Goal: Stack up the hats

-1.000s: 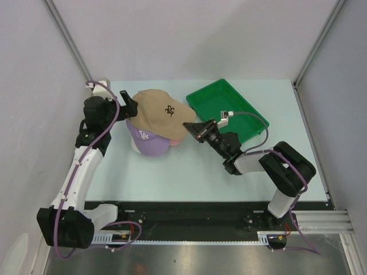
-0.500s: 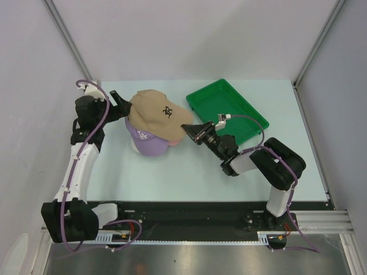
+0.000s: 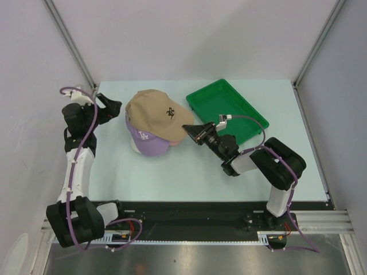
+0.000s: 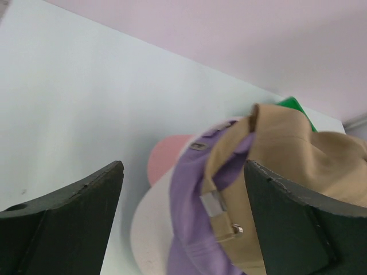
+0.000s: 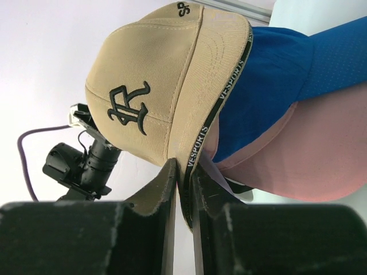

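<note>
Tan hat (image 3: 153,110) is sitting atop the lavender hat (image 3: 148,143), left of centre on the tabletop (image 3: 189,172). Left claw (image 3: 114,106) is backing away leftward, wide and empty, while right claw (image 5: 183,189) is still pinching the brim; placement is looking nearly finished.

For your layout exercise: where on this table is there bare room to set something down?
Bare: the wide near strip of table between the hats and the arm bases, and the tray floor. Crowded: between hats and tray, where the right jaws pinch the tan brim.
</note>
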{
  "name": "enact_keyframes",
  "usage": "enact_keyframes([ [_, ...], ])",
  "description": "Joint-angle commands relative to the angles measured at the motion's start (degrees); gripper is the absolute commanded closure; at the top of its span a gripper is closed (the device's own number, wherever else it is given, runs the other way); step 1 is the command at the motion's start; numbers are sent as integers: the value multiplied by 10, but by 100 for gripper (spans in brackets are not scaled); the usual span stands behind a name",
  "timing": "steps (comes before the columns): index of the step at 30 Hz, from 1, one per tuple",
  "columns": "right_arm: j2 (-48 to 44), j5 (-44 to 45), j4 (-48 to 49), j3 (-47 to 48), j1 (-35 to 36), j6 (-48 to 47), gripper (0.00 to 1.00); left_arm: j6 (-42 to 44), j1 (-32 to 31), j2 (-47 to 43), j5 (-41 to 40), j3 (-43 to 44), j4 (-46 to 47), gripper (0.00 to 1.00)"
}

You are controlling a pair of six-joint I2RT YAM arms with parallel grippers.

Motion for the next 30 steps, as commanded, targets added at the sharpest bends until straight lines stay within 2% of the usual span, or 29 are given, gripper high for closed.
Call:
enact_keyframes([
  [1, -1, 27, -16, -9, -8, -19, 83, -24, 42, -17, -10, -17, 51, 9],
  [3, -2, 27, -16, -8, -8, -20, 83, -21, 42, -11, 0, -14, 52, 9],
  [10, -2, 25, -23, -5, -9, -21, 83, 6, 25, 40, 45, 17, 19, 22],
  [14, -2, 23, -25, -2, -10, -21, 83, 31, -5, 71, 36, 46, -28, 25],
  [23, -3, 20, -26, -2, -9, -19, 83, 44, -24, 79, 22, 50, -43, 29],
  [30, -3, 20, -26, -3, -9, -20, 83, 59, -36, 113, -4, 72, -77, 44],
])
